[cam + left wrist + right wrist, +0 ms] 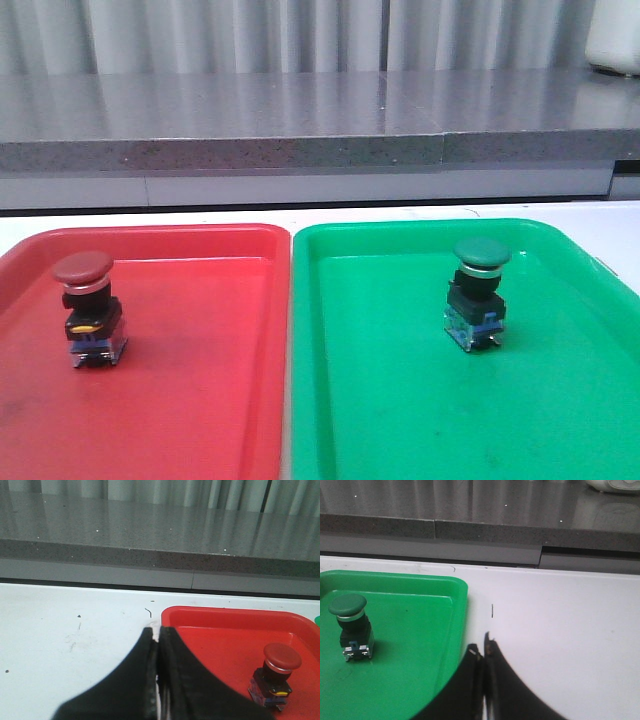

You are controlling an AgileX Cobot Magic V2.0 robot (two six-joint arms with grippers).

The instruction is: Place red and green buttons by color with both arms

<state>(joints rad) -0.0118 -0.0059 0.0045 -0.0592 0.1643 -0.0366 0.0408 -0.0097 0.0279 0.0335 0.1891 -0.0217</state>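
The red button (88,310) stands upright in the red tray (200,400), at about nine o'clock of that tray in the front view, and the green button (479,293) stands upright in the green tray (400,420), a little past centre toward one o'clock. Each colour sits with its match, so the sorting looks finished.

What remains, by my judgement, is a clean retreat: both arms should stay clear of the tray rims and lift away without brushing a cap, since these top-heavy switches would tip easily.

The left hand (157,645) has its fingers pressed together with nothing between them, over the white counter (75,645) just outside the red tray's corner. The right hand (485,652) is likewise closed and empty, just beside the green tray's outer rim.

Each button has a broad, domed mushroom cap, dull red or dark green, over a silver collar, a black block body and a blue base with small metal terminals. The red one shows a yellow mark on its body.
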